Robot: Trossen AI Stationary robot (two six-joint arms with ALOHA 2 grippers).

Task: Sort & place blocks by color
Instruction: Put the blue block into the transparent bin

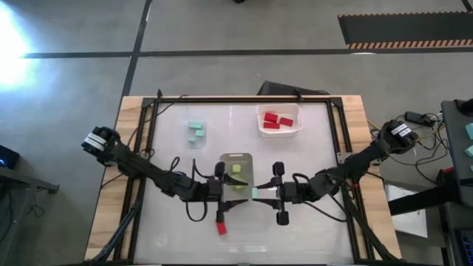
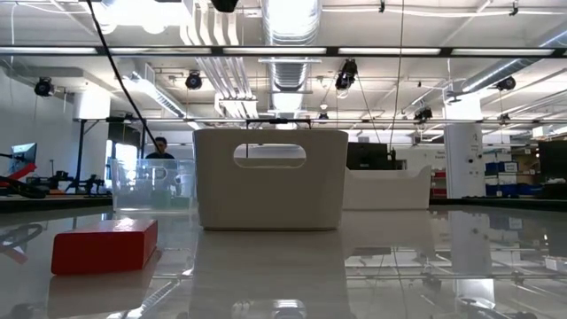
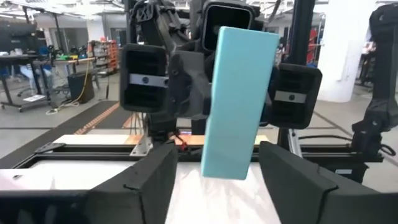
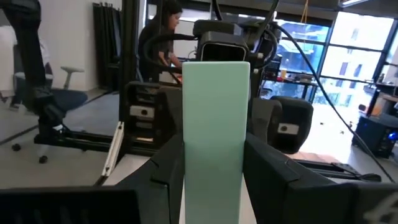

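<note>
Clamping the teal block (image 4: pixel 213 137) upright between right gripper (image 1: pixel 260 193) fingers, just ahead of the spread, empty left gripper (image 1: pixel 230 193) facing it, apparently for a hand-over toward the teal pile.

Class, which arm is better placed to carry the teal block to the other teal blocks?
Probably the left. The teal pile lies on the left arm's side, and the left hand is open facing the teal block, which the right hand holds.

We see both arms reach inward to mid-table: our left gripper (image 1: pixel 230 193) spread wide, our right gripper (image 1: pixel 264 193) clamped, facing each other closely.
</note>
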